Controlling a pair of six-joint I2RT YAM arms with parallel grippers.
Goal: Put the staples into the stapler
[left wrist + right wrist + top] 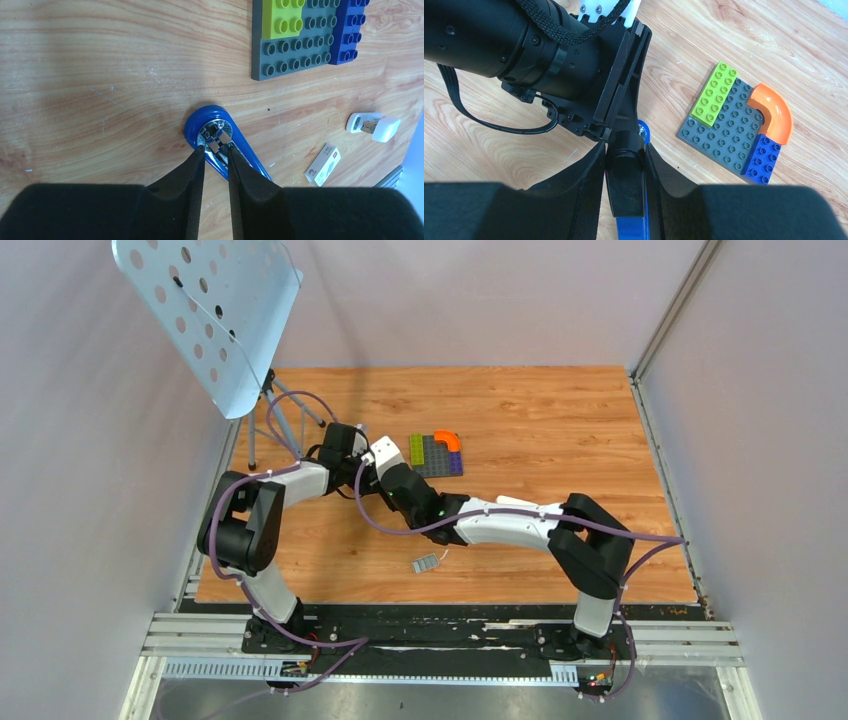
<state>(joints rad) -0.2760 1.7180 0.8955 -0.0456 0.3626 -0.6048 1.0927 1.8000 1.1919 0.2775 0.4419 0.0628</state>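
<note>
Blue with a black top, the stapler (pixel 214 131) is held up at a tilt, nose down, left of centre, near the block plate (pixel 300 55). Its silver channel is bared at the rounded nose. My right jaws are clenched on its black rear end, with fingers (pixel 584 175) pressed to either side, so the body is pinned. My left jaws hang over the open nose, fingertips (pixel 199 160) a thin slit apart and down at the metal. A small silvery piece sits between them, but I cannot tell whether it is a strip they pinch or part of the mechanism.

I judge the job about midway: the stapler is opened and steadied, the loading is in hand or about to be, and the closing is left to do. One small grey block with a white cord lies loose on the worktop by the right arm, well apart from the stapler. The white box (pixel 323 164) rests near the nose, with a white plastic piece (pixel 375 126) beyond it. Both arms cross over the same spot, which crowds my overhead view. A music stand (pixel 205 310) leans at the far left corner.
</note>
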